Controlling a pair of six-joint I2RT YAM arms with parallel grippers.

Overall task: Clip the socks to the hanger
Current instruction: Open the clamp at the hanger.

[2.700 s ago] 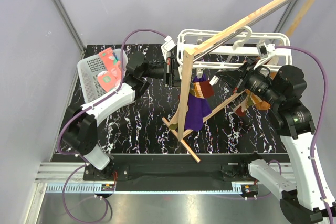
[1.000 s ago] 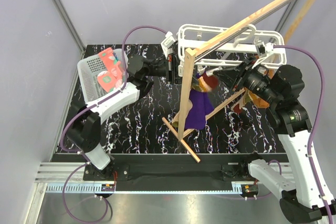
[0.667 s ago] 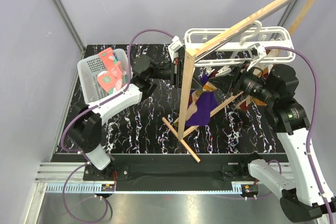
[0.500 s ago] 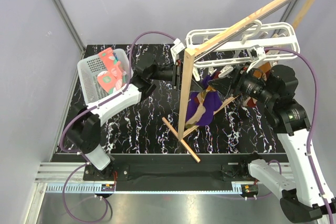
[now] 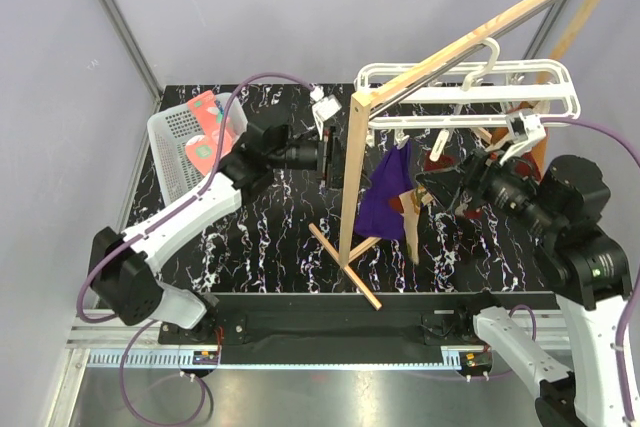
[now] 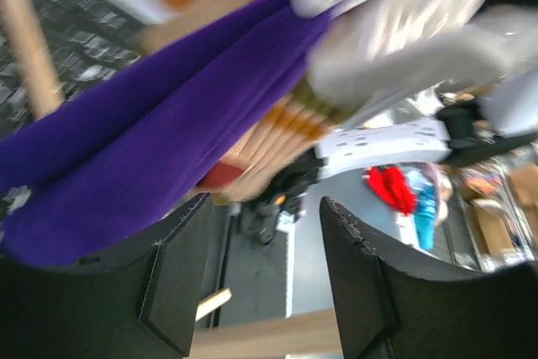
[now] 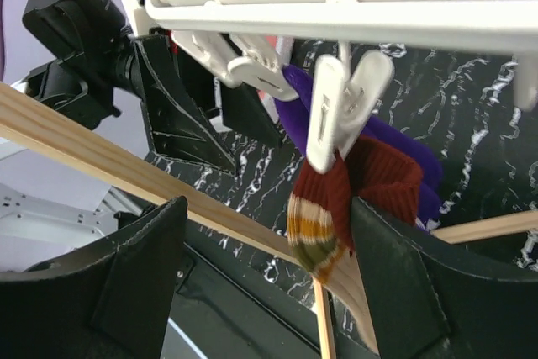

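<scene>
The white hanger (image 5: 500, 95) hangs from the wooden rail, and its bars (image 7: 353, 2) cross the top of the right wrist view. One of its clips (image 7: 336, 111) pinches a tan sock (image 7: 324, 208) with a brown cuff and orange-olive stripes. That sock (image 5: 411, 222) dangles beside a purple cloth (image 5: 385, 192). My right gripper (image 7: 269, 283) is open, with the clipped sock hanging free between its fingers, close to the right one. My left gripper (image 6: 265, 283) is open and empty just left of the purple cloth (image 6: 143, 149). Two pink socks (image 5: 205, 127) lie in the basket.
The wooden rail stand (image 5: 352, 187) rises mid-table, its post between my two grippers and its foot (image 5: 345, 267) slanting toward the near edge. A white mesh basket (image 5: 170, 142) sits at the far left. Grey walls close in on both sides.
Both grippers have opened and let go. The hanger has swung to the right. The right arm has drawn back toward the near right, leaving the sock in the clip.
</scene>
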